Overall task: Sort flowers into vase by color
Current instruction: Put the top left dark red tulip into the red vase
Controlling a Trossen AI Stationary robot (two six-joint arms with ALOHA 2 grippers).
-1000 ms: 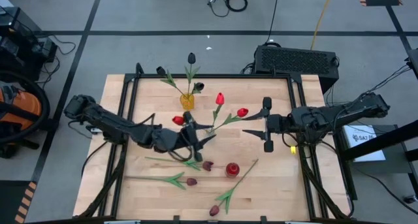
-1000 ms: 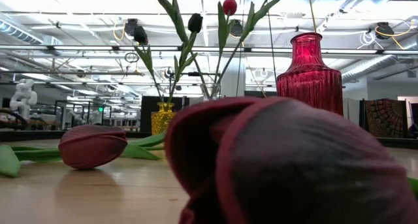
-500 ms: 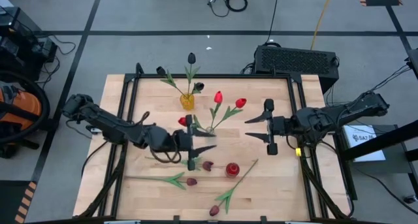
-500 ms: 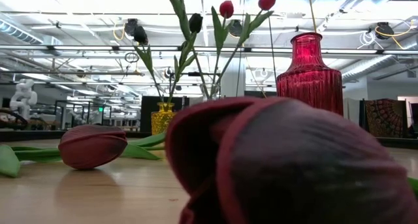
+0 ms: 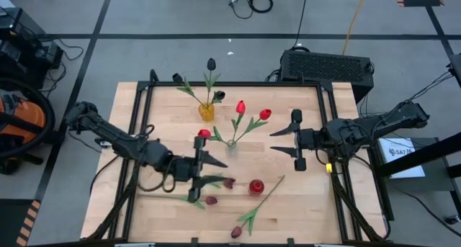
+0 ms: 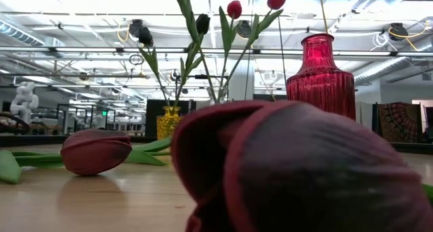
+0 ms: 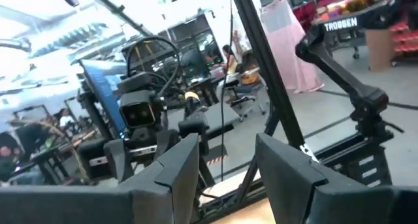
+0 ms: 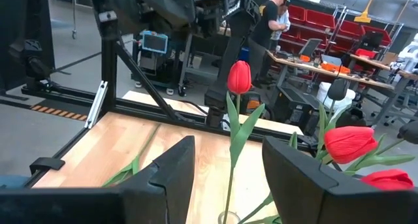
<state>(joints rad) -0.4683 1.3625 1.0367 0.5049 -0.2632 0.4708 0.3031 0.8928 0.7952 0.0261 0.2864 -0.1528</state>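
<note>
Nearest, dark maroon tulips (image 5: 229, 183) lie on the wooden worktop (image 5: 302, 211) beside the ribbed red glass vase (image 5: 256, 187); left hand (image 5: 196, 178), fingers apart, empty, beside them. Beyond, red tulips (image 5: 265, 114) in clear vase; right hand (image 5: 295, 139) apart, idle. Next: probably grasp a maroon stem.

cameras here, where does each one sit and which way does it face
High: overhead, straight down on the table, both arms, left gripper and right gripper open.
Low: tabletop level, facing the room past a maroon tulip; no arm shows.
Left wrist: past its open gripper into the room.
Right wrist: past its open gripper at the red tulips.
Shared: the red tulips show in high, low and right wrist.
</note>
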